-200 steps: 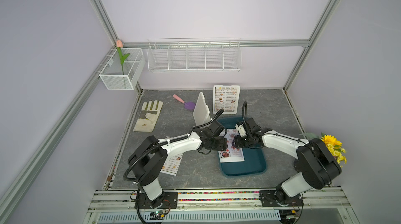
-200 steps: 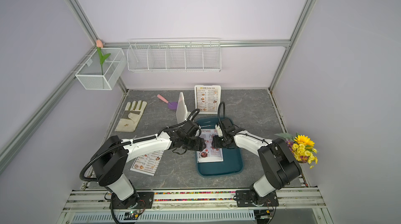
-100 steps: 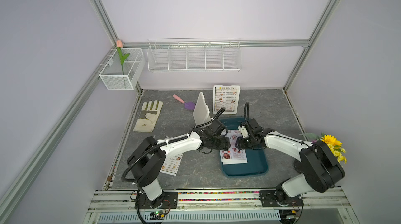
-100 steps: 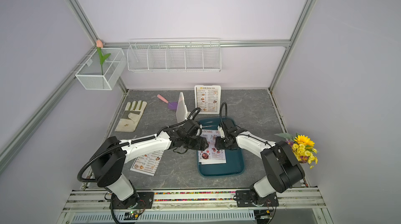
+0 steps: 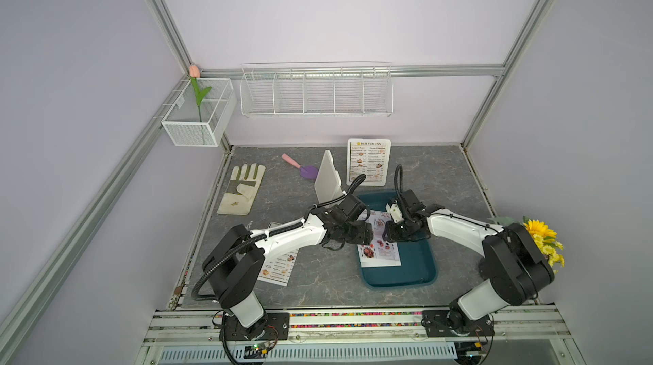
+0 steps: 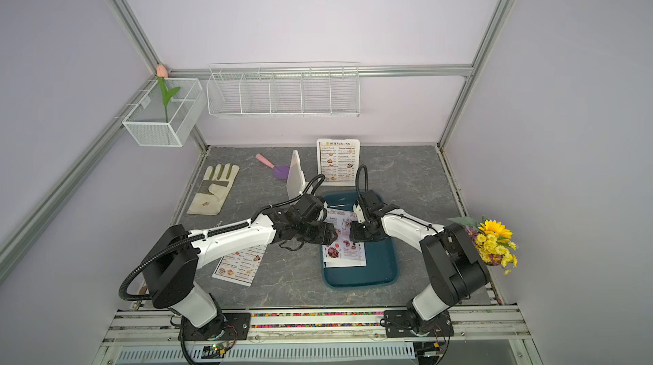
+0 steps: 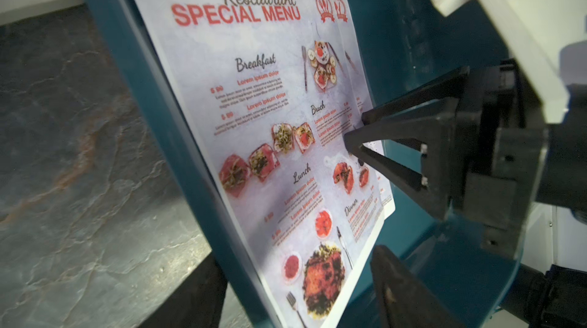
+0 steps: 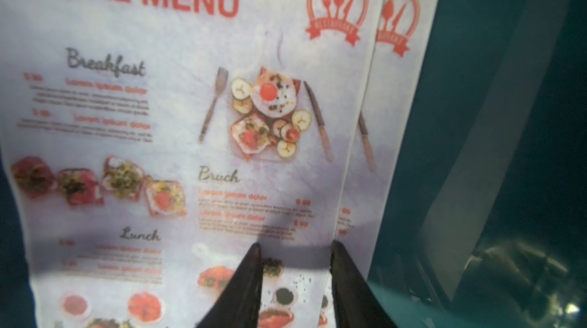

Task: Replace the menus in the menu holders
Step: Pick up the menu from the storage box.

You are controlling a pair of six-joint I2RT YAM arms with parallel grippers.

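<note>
Touching the top red-headed paper menu (image 8: 190, 120), the right gripper (image 8: 294, 243) shows narrow-parted tips only in wrist views; left gripper (image 7: 295, 255) gapes wide.

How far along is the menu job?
Done: one DIM SUM INN sheet lies loose; one holder looks empty. In hand: the open right claw straddles the edge of the top SPECIAL MENU. Left: the back holder still shows DIM SUM INN; both special sheets lie in the tray.
</note>
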